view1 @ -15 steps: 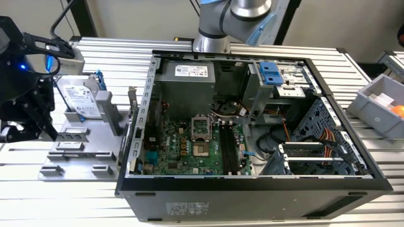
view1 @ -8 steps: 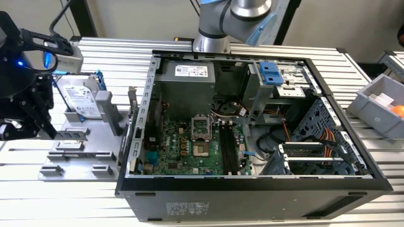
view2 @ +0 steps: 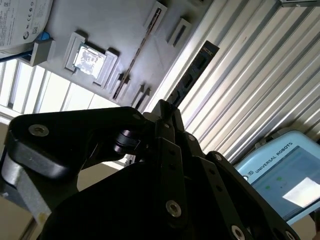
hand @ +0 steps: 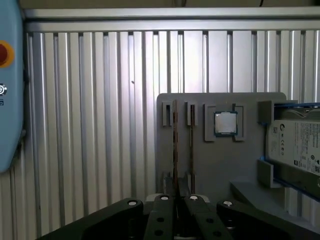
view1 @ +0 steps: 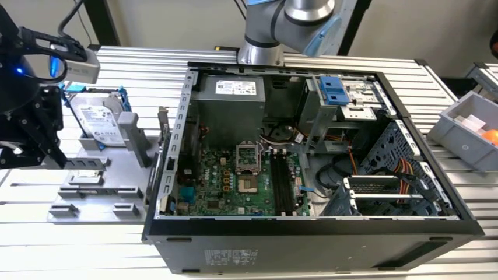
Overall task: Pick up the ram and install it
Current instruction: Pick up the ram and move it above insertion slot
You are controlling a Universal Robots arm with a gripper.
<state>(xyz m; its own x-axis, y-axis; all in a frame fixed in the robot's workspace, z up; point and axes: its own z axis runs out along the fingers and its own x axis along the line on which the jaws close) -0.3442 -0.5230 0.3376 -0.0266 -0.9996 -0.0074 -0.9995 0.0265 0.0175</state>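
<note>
Black fingers [hand: 163, 220] — tight on ram [view2: 199, 66]

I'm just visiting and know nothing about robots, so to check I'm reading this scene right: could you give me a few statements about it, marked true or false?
1. The computer case lies open with its motherboard showing. True.
2. The gripper is inside the case. False: it is over the gray tray, which lies outside the case on the exterior view's left.
3. The hard drive is fitted in the case. False: it stands on the tray.
4. A ram stick stands on edge in a slot of the tray. True.
5. The CPU chip sits in a recess of the tray. True.
</note>
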